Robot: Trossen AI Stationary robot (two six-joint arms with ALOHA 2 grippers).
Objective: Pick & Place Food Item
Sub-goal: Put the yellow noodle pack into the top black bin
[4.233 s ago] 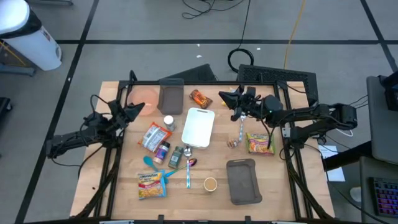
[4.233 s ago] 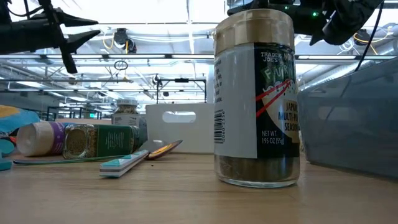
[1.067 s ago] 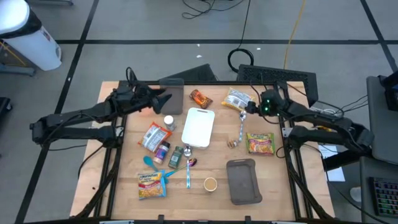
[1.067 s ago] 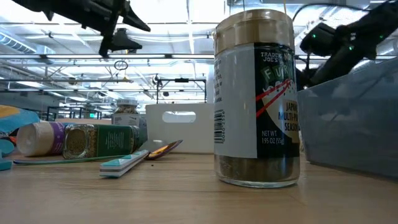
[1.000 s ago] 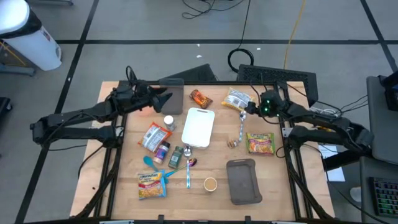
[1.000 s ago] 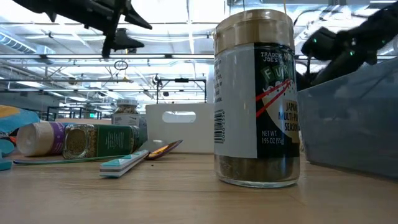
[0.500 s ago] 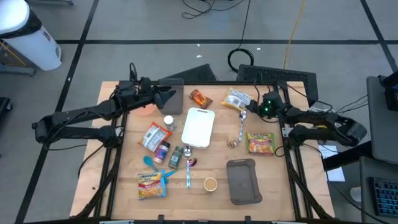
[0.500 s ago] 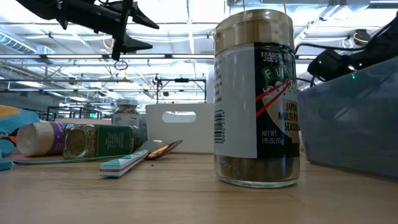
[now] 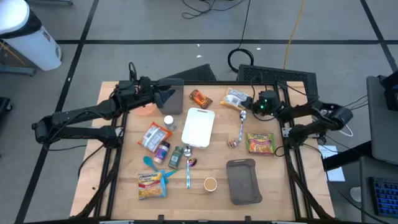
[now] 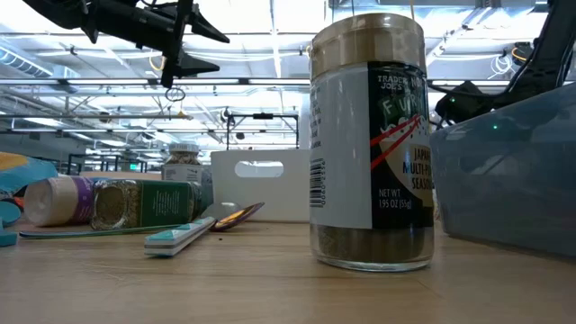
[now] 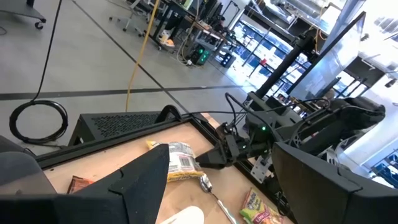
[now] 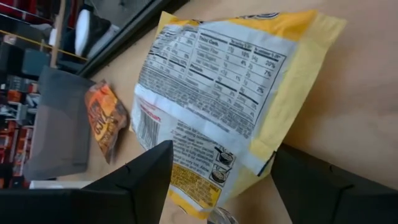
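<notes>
Overhead and wrist views, read left to right. The left tool (image 9: 163,94) hangs above the far-left part of the bench (image 9: 273,180), over a dark tray (image 9: 171,99) set against the far edge; its fingers are spread and hold nothing. A white cutting board (image 9: 198,126) lies mid-bench, with an orange snack packet (image 9: 200,98) between it and the far edge. The yellow-and-white food packet (image 9: 237,99) lies flat near the far edge, right of centre. The right tool (image 9: 252,103) sits just beside this packet's right end; in the right wrist view its two fingers are part open and closing, the food packet's near edge already between them. The packet's long axis runs roughly along the tool's line of approach. The right arm is plainly the nearer; the left is well apart. Further closing would probably grip the packet's near edge between the fingers.
</notes>
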